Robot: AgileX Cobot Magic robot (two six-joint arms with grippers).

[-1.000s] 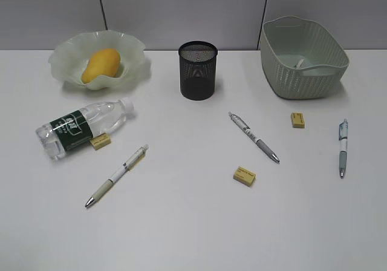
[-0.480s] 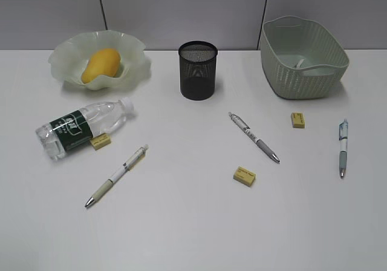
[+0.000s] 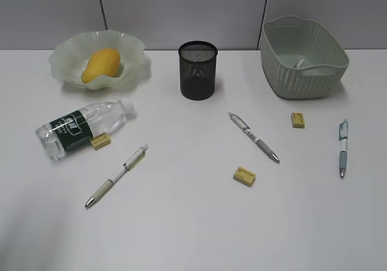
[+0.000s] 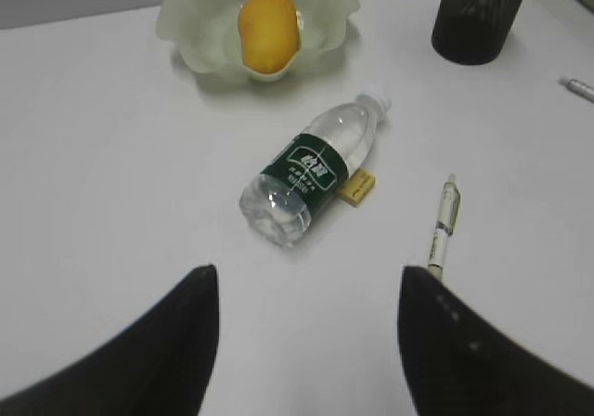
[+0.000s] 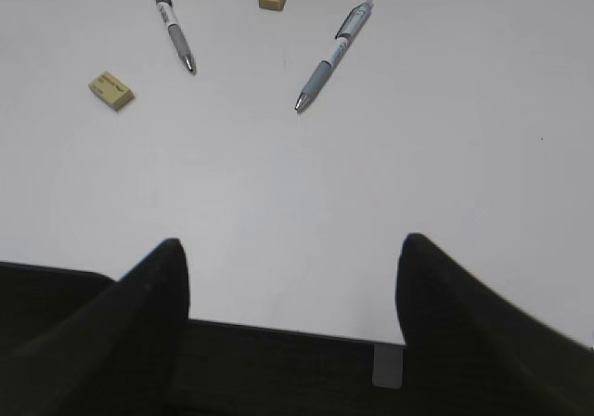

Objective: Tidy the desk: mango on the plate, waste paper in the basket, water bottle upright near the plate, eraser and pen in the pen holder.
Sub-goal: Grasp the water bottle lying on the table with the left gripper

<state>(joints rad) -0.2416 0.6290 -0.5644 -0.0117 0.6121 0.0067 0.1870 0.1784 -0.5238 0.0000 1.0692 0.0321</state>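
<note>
Two empty grippers, and the bottle comes first

Both the left gripper [image 4: 302,342] and right gripper [image 5: 288,314] have jaws apart, holding nothing. The water bottle [image 3: 83,126] lies on its side below the plate [image 3: 66,56], an eraser [image 3: 100,141] touching it. Grasp mid-body, clear of the eraser, then stand it beside the plate.

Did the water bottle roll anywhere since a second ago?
No. The water bottle lies in the same spot, its side against the same yellow eraser, below the plate.
</note>
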